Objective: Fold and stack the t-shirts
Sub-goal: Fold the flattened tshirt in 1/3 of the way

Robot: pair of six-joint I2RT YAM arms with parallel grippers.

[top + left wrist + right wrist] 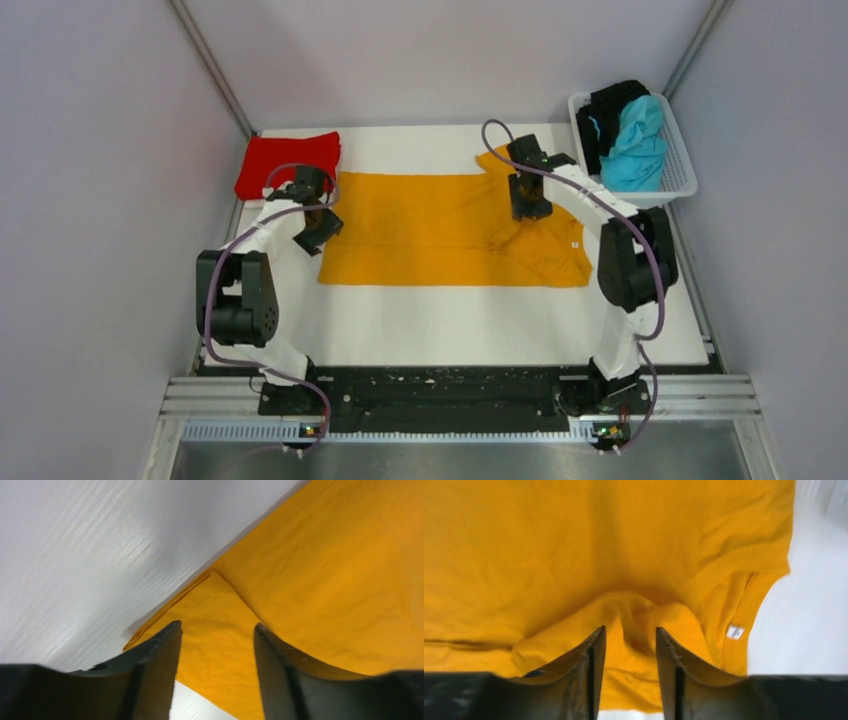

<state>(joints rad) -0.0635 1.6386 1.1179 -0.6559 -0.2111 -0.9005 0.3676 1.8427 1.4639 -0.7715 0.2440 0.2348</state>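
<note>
Item 1: orange-yellow t-shirt (450, 230), ctr of tabletop (450, 325), lying flat as a broad band running 9 to 3 o'clock, collar end w/ white label (735, 631) toward 3 o'clock. Item 2: red t-shirt (288, 163), folded compact, at 10 o'clock corner of tabletop, apart from item 1. Items 3–4: turquoise t-shirt (635, 145) and black t-shirt (608, 110), both bunched in white basket (685, 172) at 2 o'clock, black behind turquoise. Left tool (217, 627): low over item 1's 8 o'clock corner, jaws moderately wide, doubled cloth corner and a bit of bare tabletop visible in the gap, nothing gripped. Right tool (630, 630): over item 1 at approx. 1 o'clock, nr collar, jaws narrowly parted, loose pucker of orange-yellow cloth standing betw. them.
</note>
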